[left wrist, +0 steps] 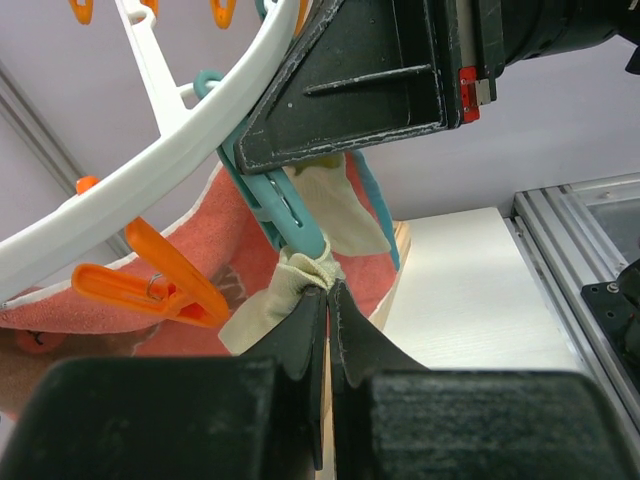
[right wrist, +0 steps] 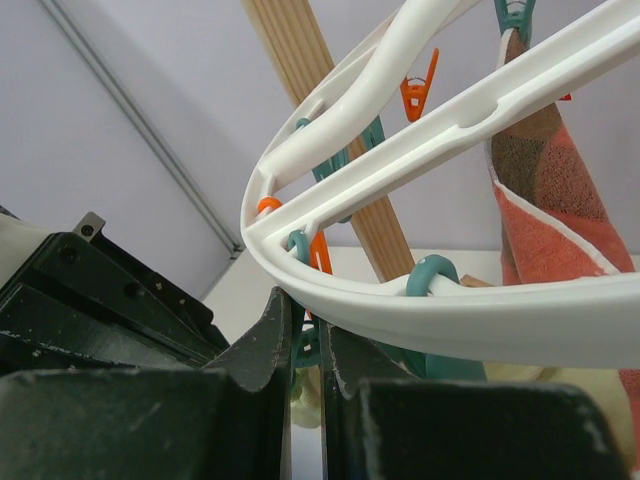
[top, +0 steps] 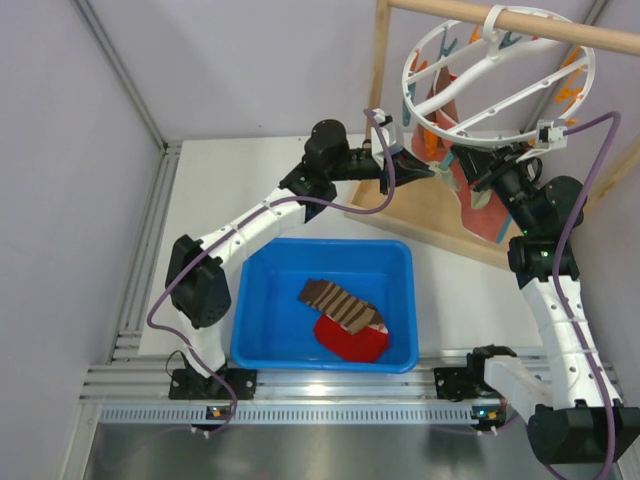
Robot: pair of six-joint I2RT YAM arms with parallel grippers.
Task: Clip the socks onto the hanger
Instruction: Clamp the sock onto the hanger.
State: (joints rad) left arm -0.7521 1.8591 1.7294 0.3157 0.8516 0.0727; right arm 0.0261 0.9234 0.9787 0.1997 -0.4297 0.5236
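Sock [left wrist: 345,215] first: the cream one hangs right under the hanger [left wrist: 180,130] rim, up high by the wooden rod [top: 520,25]. Your left pincer [left wrist: 328,290] is squeezed tight on its bunched top edge, holding it up from the left side. The sock's top lies against a teal peg [left wrist: 285,205], but I cannot tell if the peg bites it yet. Your right pincer [right wrist: 308,325] is closed hard on that peg, just above the left one, and I think it is pressing the peg open. So you are at the clipping step. Next, I think, you need to push the sock edge into the peg's mouth. Then let the peg snap closed before the left pincer lets go.
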